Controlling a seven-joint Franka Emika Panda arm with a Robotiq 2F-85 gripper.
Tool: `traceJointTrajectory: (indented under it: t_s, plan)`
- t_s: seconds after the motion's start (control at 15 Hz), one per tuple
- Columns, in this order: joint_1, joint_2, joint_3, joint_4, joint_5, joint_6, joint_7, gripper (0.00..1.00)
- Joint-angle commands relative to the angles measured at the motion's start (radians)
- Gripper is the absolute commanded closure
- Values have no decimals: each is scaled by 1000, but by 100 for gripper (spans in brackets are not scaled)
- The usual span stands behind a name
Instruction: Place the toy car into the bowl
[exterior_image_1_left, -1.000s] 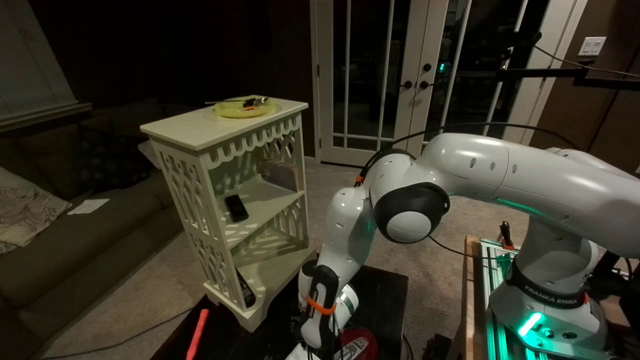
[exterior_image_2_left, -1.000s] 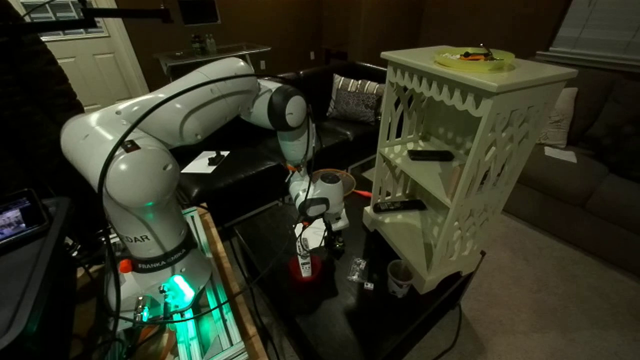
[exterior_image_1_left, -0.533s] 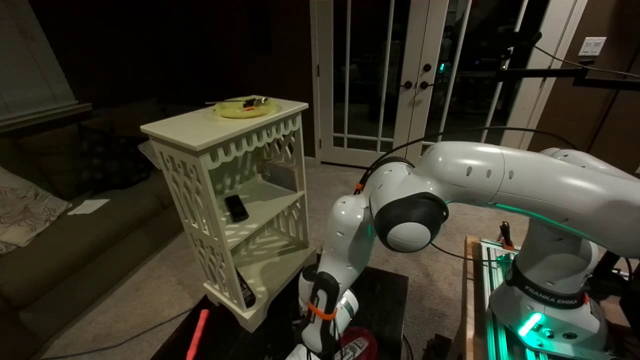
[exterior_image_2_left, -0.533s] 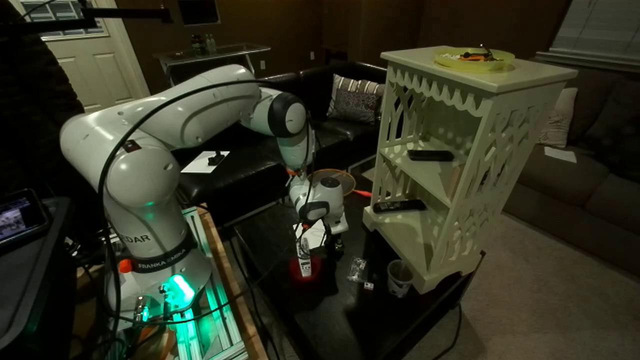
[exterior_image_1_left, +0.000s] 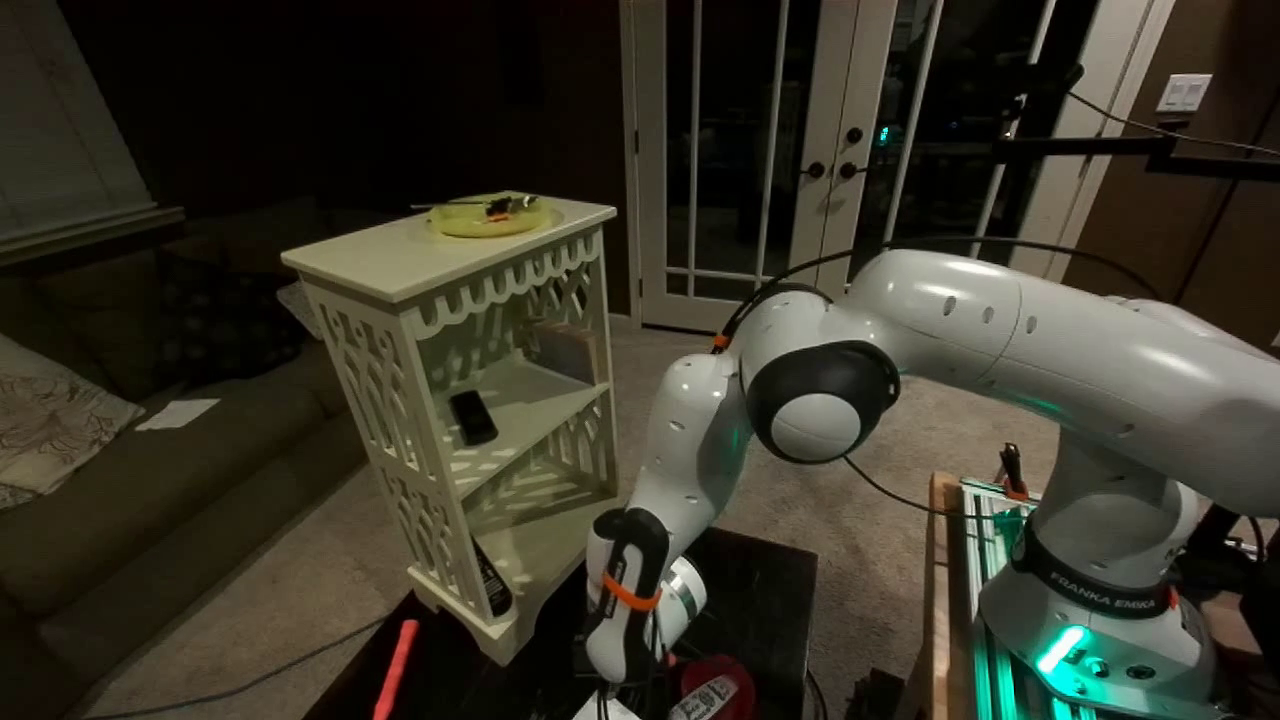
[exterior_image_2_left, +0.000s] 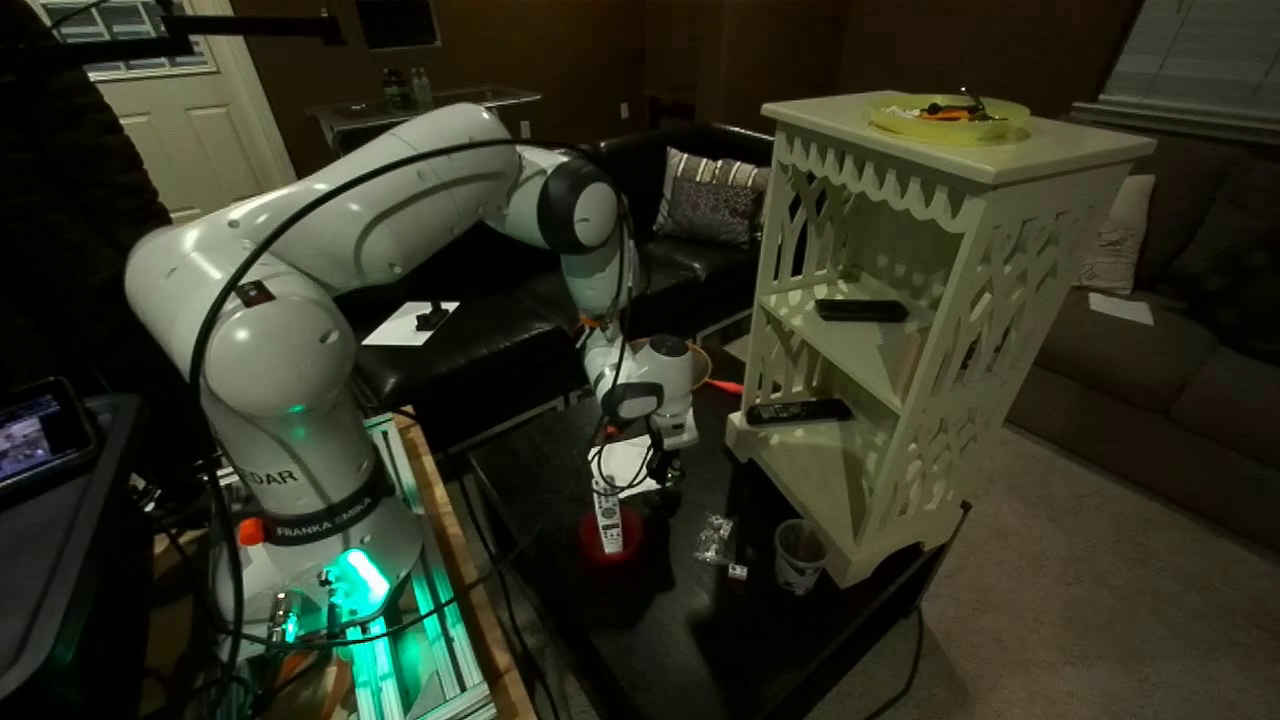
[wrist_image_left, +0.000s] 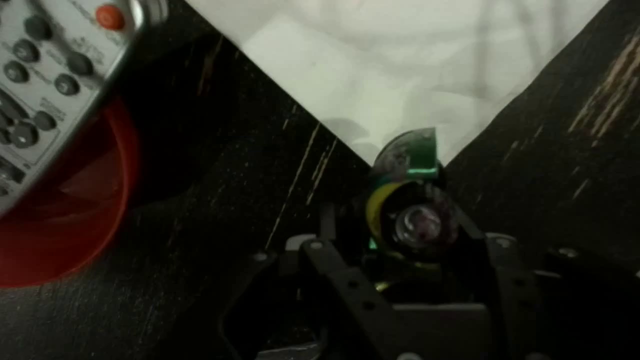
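Grasp seemingly done, placing pending: I am clamping black two-fingered end effector (wrist_image_left: 400, 224) on, seemingly, small green-and-yellow toy car (wrist_image_left: 415, 212), at corner of white paper sheet (wrist_image_left: 410, 65). Next move: carrying to round red bowl (wrist_image_left: 75, 235), presumably target, near edge of scratched black bench (exterior_image_2_left: 650, 635) facing my base (exterior_image_2_left: 305, 525); long silvery remote (wrist_image_left: 55, 85) is lying across it, perhaps hindering release. Cream lattice bookcase (exterior_image_2_left: 1040, 155) is standing toward opposite edge; black leather couch (exterior_image_2_left: 500, 360) is stretching beyond side edge, all looking dim.
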Motion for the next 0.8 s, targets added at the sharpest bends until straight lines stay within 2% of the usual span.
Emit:
traceJointTrajectory:
  t_s: [0.0,0.2,0.33,0.53,0.6,0.73]
  plan:
    - [-23,-190,-11,-202,-12,-103,29,71]
    - [9,-311,-92,-331,-44,-269,96,71]
    - [-17,-374,-97,-389,-96,-397,75,71]
    - [-76,-436,-64,-439,-146,-549,33,71]
    - [-94,-442,-47,-447,-146,-576,28,71]
    - [-115,-433,-24,-458,-92,-525,74,71]
